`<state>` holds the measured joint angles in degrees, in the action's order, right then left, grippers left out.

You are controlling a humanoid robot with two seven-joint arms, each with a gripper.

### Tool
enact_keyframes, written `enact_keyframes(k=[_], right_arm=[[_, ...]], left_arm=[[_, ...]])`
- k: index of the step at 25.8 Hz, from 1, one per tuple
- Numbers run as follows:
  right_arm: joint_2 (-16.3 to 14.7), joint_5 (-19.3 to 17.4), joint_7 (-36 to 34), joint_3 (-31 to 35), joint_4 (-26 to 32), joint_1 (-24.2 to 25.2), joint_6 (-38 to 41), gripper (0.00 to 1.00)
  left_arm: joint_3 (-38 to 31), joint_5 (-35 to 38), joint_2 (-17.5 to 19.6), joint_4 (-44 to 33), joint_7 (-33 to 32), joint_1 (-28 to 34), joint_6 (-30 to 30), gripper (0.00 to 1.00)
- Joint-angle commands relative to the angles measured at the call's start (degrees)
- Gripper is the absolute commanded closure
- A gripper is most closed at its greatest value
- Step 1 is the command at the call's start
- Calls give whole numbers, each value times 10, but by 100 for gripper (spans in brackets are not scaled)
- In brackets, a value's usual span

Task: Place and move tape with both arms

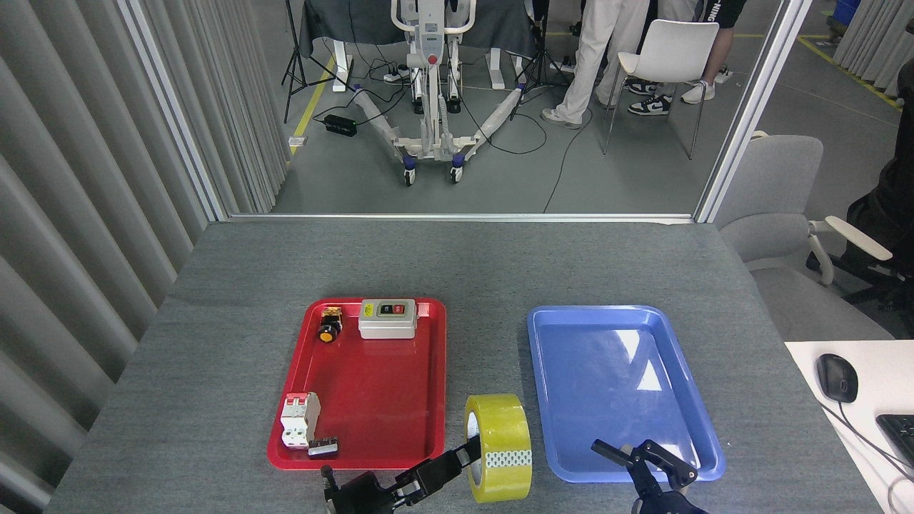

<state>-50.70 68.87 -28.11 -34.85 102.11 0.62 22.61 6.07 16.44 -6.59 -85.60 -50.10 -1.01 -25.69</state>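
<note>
Your grey felt-covered table (457,264) carries two things directly: a red tray (371,457) toward its near-left part and a blue tray (614,314) toward its near-right part; the tape (500,446) is held up off the table by your left gripper.

White letters, seemingly "NIN", are showing on a person's dark shorts (716,12) at the back. Labels on the switch box (386,318) are looking too small to read.
</note>
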Motion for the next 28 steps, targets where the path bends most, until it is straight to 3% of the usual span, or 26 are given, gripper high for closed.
enact_keyframes(k=[1, 3, 5, 7, 10, 13, 17, 21, 28], right_arm=[[41, -4, 59, 44, -8, -1, 75, 1], [84, -18, 97, 73, -21, 0, 117, 1], [104, -47, 131, 100, -32, 1, 170, 1], [109, -110, 169, 114, -54, 3, 224, 1], [115, -212, 226, 115, -76, 2, 224, 1], [126, -268, 277, 115, -98, -3, 224, 1], [166, -284, 314, 114, -119, -23, 224, 1], [202, -283, 396, 115, -118, -28, 224, 1], [201, -279, 413, 112, -113, -38, 224, 1]], left_arm=[[0, 0, 0, 0, 0, 0, 0, 92], [-1, 5, 0, 1, 0, 0, 0, 92], [-1, 13, 0, 1, 1, 0, 0, 92], [-2, 14, 0, 1, 1, 0, 0, 92], [-3, 14, 0, 0, 1, 0, 0, 92], [-4, 14, 0, 0, 1, 0, 0, 92], [-4, 15, 0, -2, 1, 0, 0, 92], [-5, 15, 1, -2, 1, 0, 0, 92], [-8, 15, 1, -3, 4, 1, 0, 92]])
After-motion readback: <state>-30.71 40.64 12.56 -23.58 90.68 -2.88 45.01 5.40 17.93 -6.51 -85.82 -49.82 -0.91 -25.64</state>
